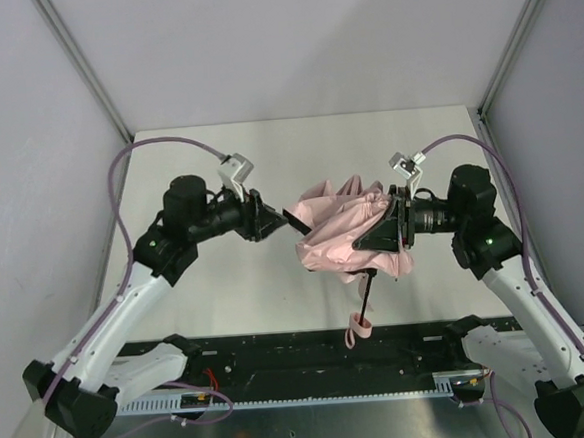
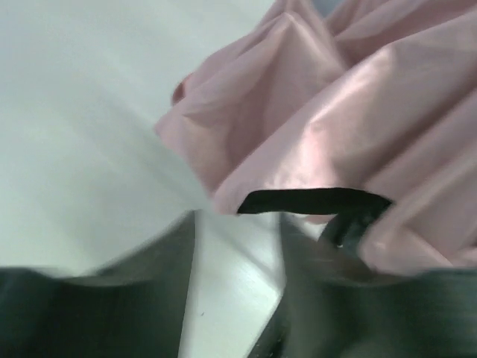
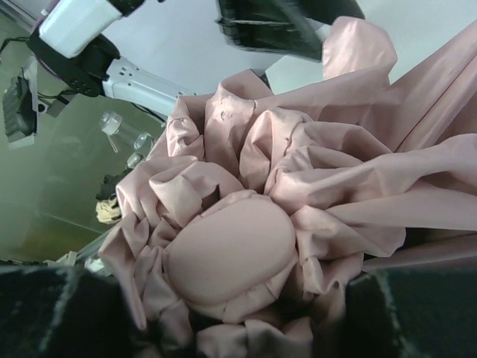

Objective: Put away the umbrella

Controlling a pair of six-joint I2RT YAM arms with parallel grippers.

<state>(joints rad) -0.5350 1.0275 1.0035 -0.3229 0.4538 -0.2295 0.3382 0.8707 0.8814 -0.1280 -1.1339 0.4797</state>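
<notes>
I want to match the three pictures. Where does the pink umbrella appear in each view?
Top external: umbrella at centre, between both arms.
Left wrist: umbrella fills the upper right.
Right wrist: umbrella, bunched, fills centre and right.
Shared landmark: left pincer, at the umbrella's left edge from above, and at the top of the right wrist view.

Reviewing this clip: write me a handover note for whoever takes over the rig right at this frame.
Left gripper: open at the canopy's left edge, beside a black tab; no grip visible.
Right gripper: shut on the bunched top of the umbrella, holding it up over the table.
The shaft and handle hang toward the near edge.
Done: canopy collapsed.
Left: fabric loose, shaft out; probably gather, strap, then stow.
</notes>
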